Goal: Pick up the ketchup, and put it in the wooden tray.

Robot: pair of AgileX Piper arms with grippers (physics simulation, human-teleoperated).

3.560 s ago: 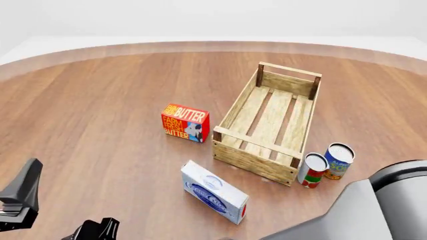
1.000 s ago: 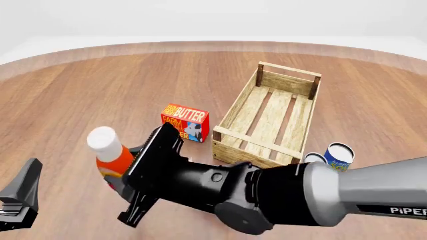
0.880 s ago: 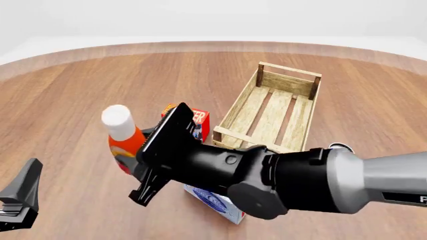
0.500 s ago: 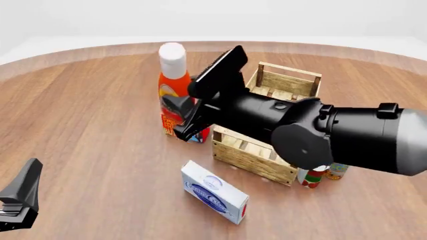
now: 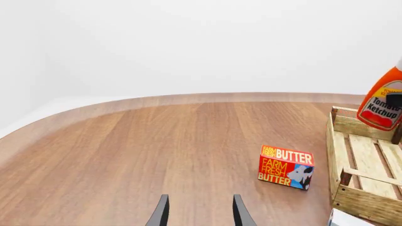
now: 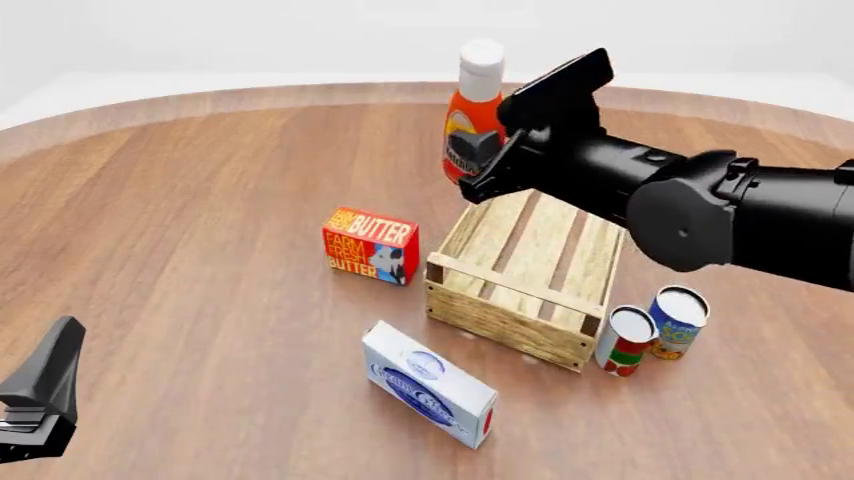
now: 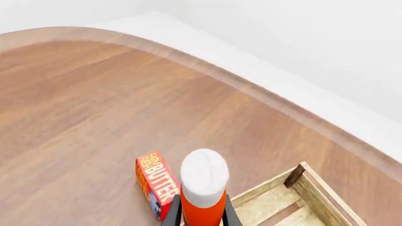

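Note:
The ketchup [image 6: 470,125], a red-orange bottle with a white cap, hangs upright in the air above the far left end of the wooden tray [image 6: 497,310]. My right gripper [image 6: 489,168] is shut on its lower body. The right wrist view looks down on the ketchup's cap [image 7: 204,177], with the tray's corner [image 7: 300,188] below it. From the left wrist the ketchup [image 5: 381,104] shows over the wooden tray [image 5: 357,164]. My left gripper [image 5: 199,215] is open, low over bare table at the near left, holding nothing.
A red butter box [image 6: 371,245] stands left of the tray. In front of the tray lies a white and blue carton [image 6: 430,385]. Two cans, red-green [image 6: 625,340] and blue [image 6: 677,322], stand at the tray's near right corner. The right arm [image 6: 721,210] stretches over the tray.
My right arm has carried the ketchup up, away and to the right, from near the butter box to above the tray's far left end. The left gripper has not moved.

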